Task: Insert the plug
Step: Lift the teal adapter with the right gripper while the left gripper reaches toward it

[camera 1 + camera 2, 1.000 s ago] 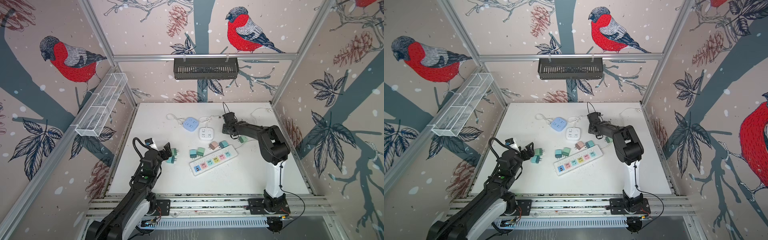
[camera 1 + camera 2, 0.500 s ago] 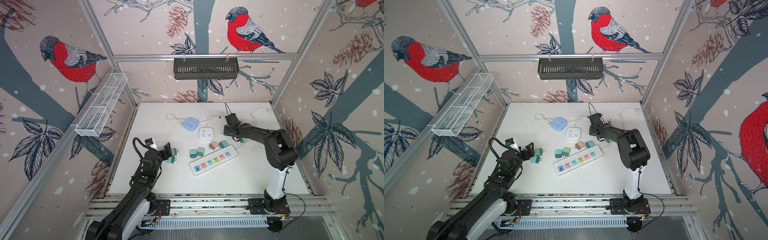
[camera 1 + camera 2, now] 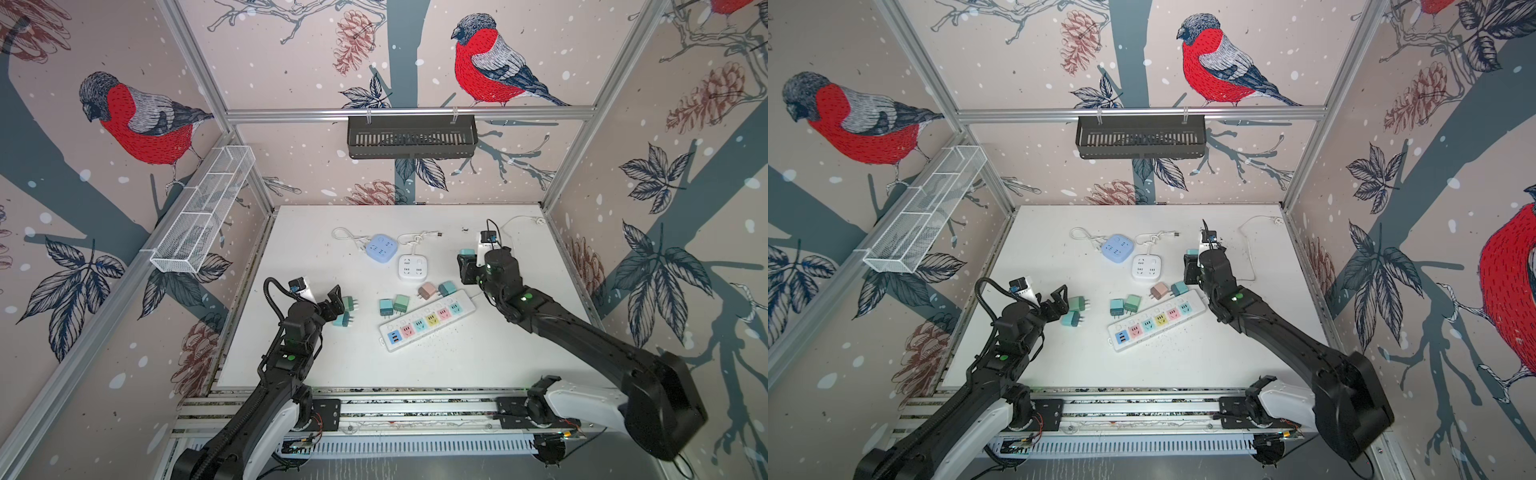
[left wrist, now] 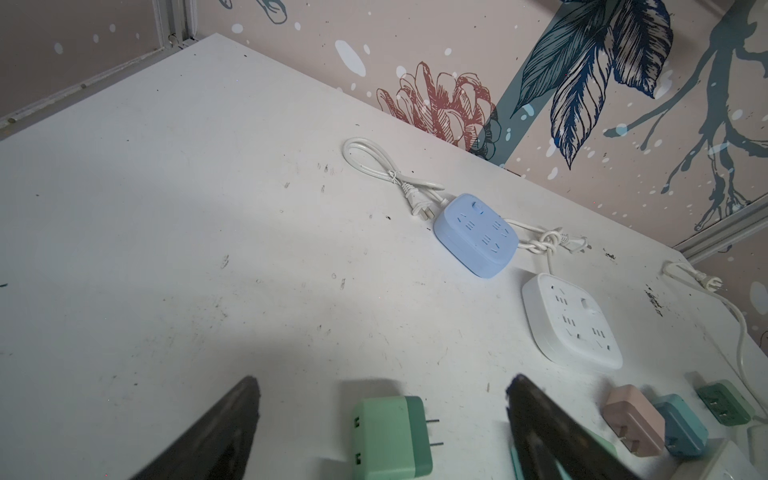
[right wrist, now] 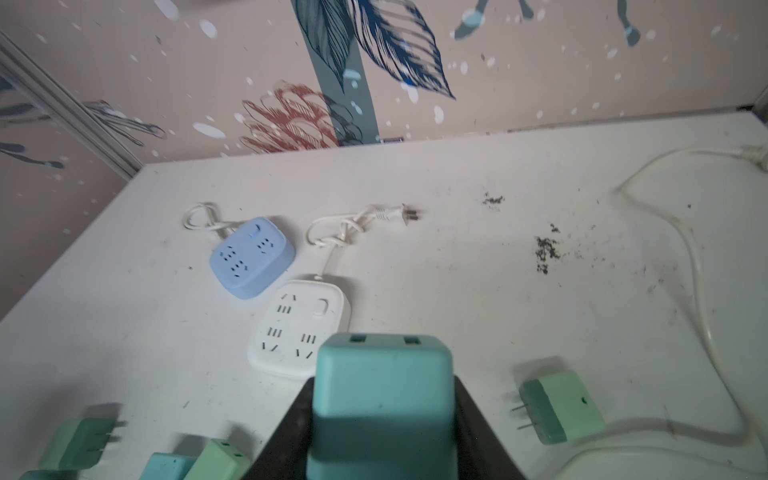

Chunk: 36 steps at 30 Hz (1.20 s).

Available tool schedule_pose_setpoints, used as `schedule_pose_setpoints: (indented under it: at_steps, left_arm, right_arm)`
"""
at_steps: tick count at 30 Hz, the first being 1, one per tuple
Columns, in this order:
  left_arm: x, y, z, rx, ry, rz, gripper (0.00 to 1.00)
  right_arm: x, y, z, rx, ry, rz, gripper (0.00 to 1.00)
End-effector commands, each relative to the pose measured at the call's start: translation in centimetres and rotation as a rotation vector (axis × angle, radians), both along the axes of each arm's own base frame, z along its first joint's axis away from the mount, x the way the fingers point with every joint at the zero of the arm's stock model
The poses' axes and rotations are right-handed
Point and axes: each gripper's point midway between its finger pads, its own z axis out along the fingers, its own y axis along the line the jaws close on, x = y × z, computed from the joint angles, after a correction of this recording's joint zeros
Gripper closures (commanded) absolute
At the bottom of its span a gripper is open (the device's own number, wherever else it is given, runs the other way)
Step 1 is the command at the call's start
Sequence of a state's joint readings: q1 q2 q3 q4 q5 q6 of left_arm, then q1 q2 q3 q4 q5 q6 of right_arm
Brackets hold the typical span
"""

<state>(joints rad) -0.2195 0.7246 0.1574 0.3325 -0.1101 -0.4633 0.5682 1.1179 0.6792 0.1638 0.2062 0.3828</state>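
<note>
Teal plastic plug, pinched in the right gripper, hangs just beyond the white power strip in a top view. Left wrist view: left gripper spread wide, green plug between its fingers. Right wrist view: smooth, rigid, rounded block, likely light, perhaps slippery; flat sides suit gripping.

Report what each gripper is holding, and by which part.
Right gripper: teal plug, jaws clamped on its two opposite sides. Left gripper: nothing; its open jaws flank a green plug lying on the table.
</note>
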Motion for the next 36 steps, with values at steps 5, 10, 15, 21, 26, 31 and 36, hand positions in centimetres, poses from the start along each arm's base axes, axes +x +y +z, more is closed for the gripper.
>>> schedule_pose_setpoints:
  at_steps: [5,10,15,21,26,31,36]
  left_arm:
    - [0.4,0.4,1.2,-0.002,-0.053,0.030,0.06]
    - [0.6,0.4,1.5,0.010,-0.066,0.026,0.06]
    - [0.5,0.2,2.1,0.008,-0.089,0.013,0.07]
    - [-0.7,-4.1,5.9,-0.090,-0.209,-0.237,0.08]
    - [-2.9,-7.2,11.6,-0.141,-0.369,-0.448,0.10]
    - [-3.7,-8.5,14.1,-0.146,-0.370,-0.541,0.28]
    - [-5.3,-10.9,16.2,-0.125,-0.411,-0.669,0.32]
  right_arm:
    - [-3.3,-1.9,6.1,0.084,-0.368,0.007,0.82]
    - [-4.9,-3.3,8.8,0.060,-0.575,-0.015,0.85]
    - [-6.5,-2.6,9.6,0.035,-0.703,0.059,0.95]
    - [-11.5,-1.3,9.0,-0.020,-0.914,0.256,0.94]
    - [-14.4,0.0,8.0,-0.071,-1.026,0.395,0.91]
    - [-14.0,1.4,7.5,-0.096,-0.970,0.459,0.94]
    - [-14.6,3.1,6.1,-0.175,-0.988,0.543,0.93]
